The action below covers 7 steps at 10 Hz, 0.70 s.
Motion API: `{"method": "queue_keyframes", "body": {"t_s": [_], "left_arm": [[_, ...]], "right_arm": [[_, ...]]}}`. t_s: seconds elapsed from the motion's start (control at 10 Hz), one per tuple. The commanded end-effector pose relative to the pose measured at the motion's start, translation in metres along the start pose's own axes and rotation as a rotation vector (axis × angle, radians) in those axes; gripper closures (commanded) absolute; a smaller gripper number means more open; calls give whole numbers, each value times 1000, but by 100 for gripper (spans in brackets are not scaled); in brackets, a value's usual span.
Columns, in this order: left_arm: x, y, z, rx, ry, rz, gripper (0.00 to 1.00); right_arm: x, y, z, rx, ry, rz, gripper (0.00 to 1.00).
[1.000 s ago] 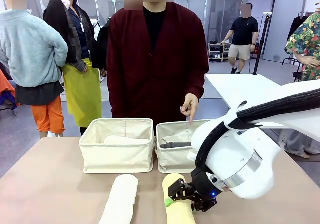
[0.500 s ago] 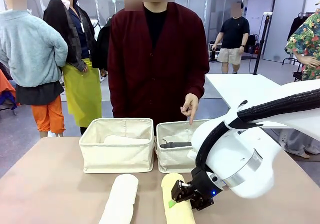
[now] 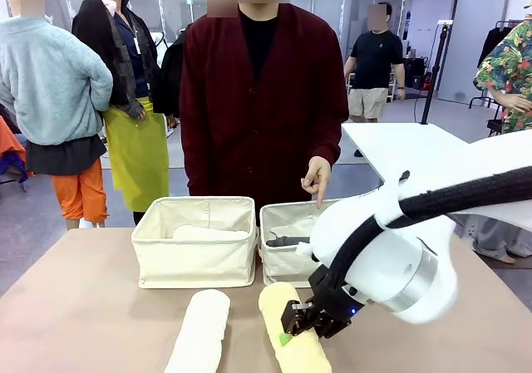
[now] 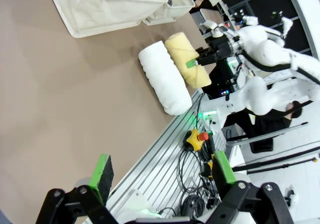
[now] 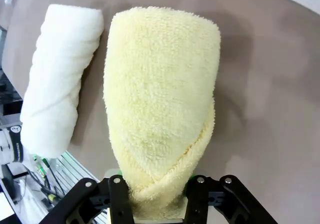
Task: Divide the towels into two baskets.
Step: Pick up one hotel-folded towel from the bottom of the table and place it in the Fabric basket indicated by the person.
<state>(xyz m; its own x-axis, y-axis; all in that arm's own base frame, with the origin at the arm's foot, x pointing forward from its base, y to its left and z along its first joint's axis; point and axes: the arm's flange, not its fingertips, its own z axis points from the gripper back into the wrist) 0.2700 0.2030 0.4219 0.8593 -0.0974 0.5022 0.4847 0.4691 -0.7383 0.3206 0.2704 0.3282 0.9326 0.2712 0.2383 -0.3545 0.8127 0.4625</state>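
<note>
Baskets [image 3: 195,265] beyond yellow towel [image 3: 278,303], white towel [image 3: 199,333] alongside

Brown tabletop [image 3: 75,306] in foreground, matte, evenly lit. Grey floor [image 3: 453,115] beyond, smooth, faint sheen. Back of room: glass partition [image 3: 328,7] with dark frames, reflections in panes. Pale wall panel [image 3: 465,41] at right rear. White table [image 3: 399,144] right of centre, corner toward camera. Black pole [image 3: 434,66] tilted behind it. Dark clothes on rail [image 3: 497,45] far right. Light bright, diffuse, shadows soft.
</note>
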Motion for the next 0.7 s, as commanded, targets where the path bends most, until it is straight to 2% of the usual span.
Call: {"method": "queue_keyframes", "body": {"t_s": [0.0,0.1,0.2,0.3,0.4,0.5,0.6], "left_arm": [[-2,-2,3,-1,3,-8,0],[-2,-2,3,-1,3,-8,0],[-2,-2,3,-1,3,-8,0],[-2,-2,3,-1,3,-8,0],[-2,-2,3,-1,3,-8,0],[-2,-2,3,-1,3,-8,0],[-2,-2,3,-1,3,-8,0]], "right_arm": [[-54,23,65,-97,31,159,98],[-52,32,75,-169,56,255,98],[-51,38,88,-295,104,399,98],[-52,44,102,-306,221,518,98],[-54,44,112,-381,318,635,98],[-56,44,118,-419,367,689,98],[-60,43,122,-442,363,724,98]]}}
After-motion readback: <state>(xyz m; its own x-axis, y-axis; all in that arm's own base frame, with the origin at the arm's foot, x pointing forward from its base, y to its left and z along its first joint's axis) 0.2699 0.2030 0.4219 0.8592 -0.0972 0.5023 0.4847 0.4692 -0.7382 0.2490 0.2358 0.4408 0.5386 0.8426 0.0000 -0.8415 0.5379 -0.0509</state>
